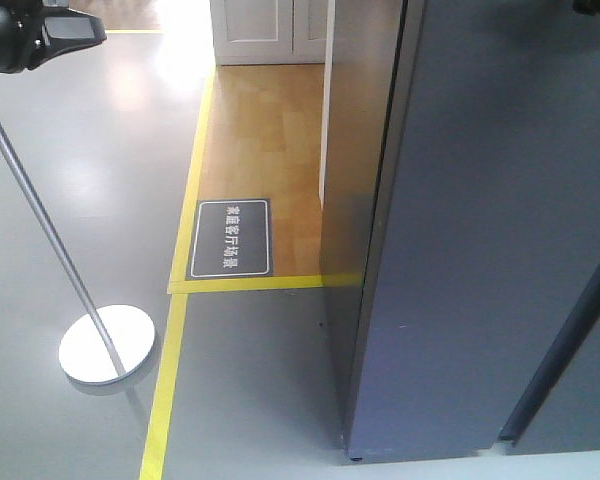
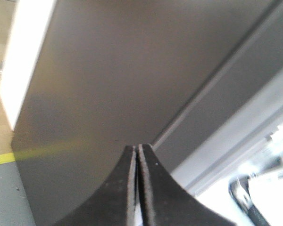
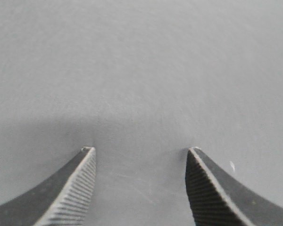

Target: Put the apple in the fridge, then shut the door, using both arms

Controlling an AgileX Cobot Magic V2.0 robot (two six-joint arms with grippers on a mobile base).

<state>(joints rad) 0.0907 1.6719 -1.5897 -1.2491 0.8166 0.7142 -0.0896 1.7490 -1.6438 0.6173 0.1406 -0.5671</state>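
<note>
Here the left pincer (image 2: 137, 147), pressed together and empty, points at the door (image 2: 113, 84) filling its frame, while the right pincer (image 3: 140, 149) gapes apart against grey.

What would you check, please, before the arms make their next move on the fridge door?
1. Left gripper empty: ok, jaws shut together with nothing between them.
2. Right gripper empty: ok, jaws open, only a plain grey surface ahead.
3. Apple inside the fridge: cannot tell, no apple shows in any view.
4. Door fully closed: cannot tell; the left wrist view shows a bright white strip beyond its edge.
5. Floor lamp stand clear of the fridge: ok, it stands well apart.
</note>
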